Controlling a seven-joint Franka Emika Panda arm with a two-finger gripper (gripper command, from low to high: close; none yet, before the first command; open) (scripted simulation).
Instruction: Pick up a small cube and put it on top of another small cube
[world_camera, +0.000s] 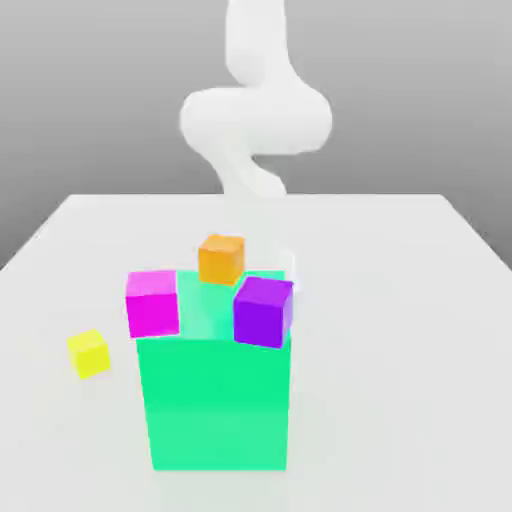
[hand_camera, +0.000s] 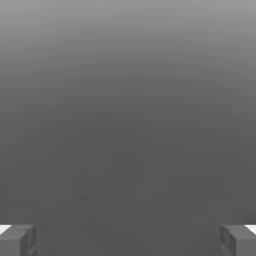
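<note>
step one by the looks: gripper (hand_camera: 128, 240) fingers wide apart, nothing held. next it needs to drop over the yellow cube (world_camera: 89, 353), sitting at 9 o'clock from the green block (world_camera: 215, 400).

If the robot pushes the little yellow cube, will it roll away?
Probably not. The yellow cube has flat faces and sits flat on the white table, so it should slide, not roll. It looks stiff and small, likely light. The open hand should fit around it.
</note>
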